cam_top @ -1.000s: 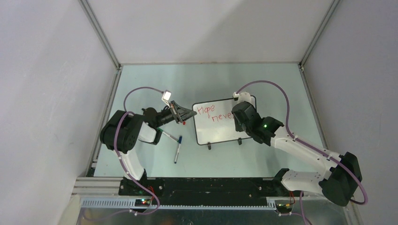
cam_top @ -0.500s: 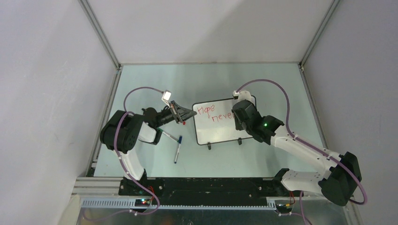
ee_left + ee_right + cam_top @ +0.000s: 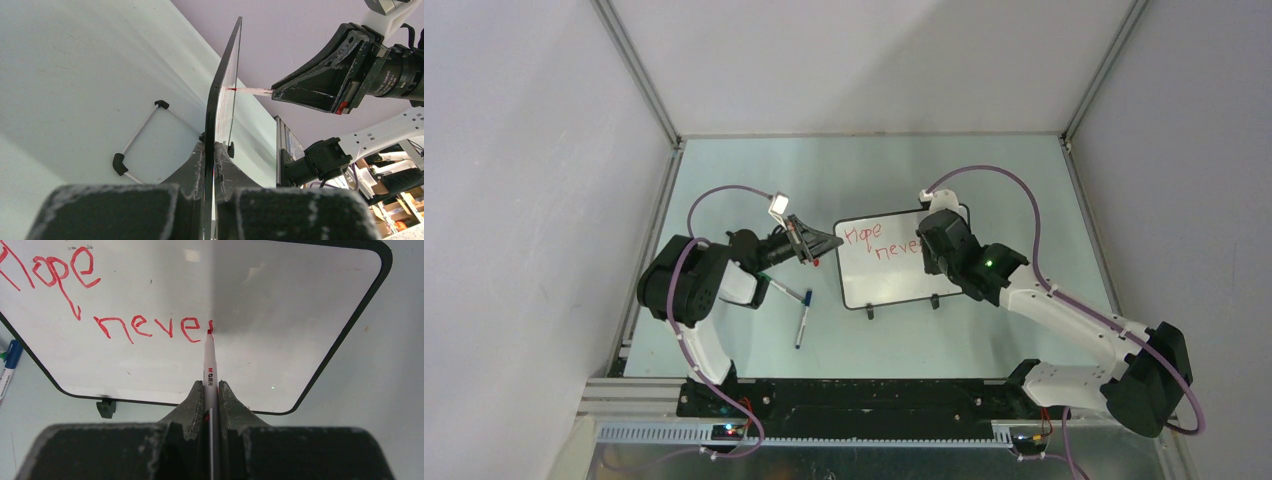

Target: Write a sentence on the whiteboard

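Jaws of left gripper (image 3: 210,152) clamped whiteboard (image 3: 280,315) at its 9 o'clock edge to steady it, right gripper (image 3: 211,386) pinched red marker (image 3: 209,360), tip on sentence (image 3: 145,325) at "never".

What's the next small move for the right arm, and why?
Probably a short stroke to finish the "r": the right gripper holds the white red-tipped marker with its tip on the glossy white black-framed whiteboard, just after the red handwritten words "Hope neve". The left gripper clamps the board's edge.
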`<state>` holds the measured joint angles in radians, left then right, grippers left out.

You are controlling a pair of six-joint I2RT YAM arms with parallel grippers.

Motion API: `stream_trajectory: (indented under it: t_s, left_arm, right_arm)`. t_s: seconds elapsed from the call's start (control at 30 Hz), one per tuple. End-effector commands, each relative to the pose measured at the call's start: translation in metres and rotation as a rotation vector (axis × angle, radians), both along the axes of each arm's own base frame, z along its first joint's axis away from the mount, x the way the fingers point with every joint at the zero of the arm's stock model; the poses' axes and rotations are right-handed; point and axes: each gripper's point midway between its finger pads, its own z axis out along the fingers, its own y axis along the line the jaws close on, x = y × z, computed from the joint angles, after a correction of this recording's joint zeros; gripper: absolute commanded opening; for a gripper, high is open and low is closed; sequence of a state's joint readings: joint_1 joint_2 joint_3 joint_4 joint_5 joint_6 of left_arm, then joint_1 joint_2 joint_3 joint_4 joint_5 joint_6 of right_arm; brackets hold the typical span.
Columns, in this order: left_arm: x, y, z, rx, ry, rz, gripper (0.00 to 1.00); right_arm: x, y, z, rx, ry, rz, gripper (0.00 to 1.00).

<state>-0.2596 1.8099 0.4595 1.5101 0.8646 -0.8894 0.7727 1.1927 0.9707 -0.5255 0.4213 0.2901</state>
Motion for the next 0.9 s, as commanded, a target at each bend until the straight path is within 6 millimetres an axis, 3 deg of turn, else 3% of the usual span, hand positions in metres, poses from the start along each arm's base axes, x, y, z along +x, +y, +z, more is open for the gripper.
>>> stream_trajectory:
  t_s: [0.0, 0.87]
  left_arm:
    - [-0.009, -0.005, 0.004, 0.010, -0.058, -0.038, 0.00]
    - [-0.009, -0.005, 0.004, 0.010, -0.058, -0.039, 0.00]
  right_arm:
    - [0.014, 0.004, 0.023, 0.037, -0.069, -0.017, 0.00]
    - [0.017, -0.013, 0.030, 0.028, -0.085, -0.079, 0.00]
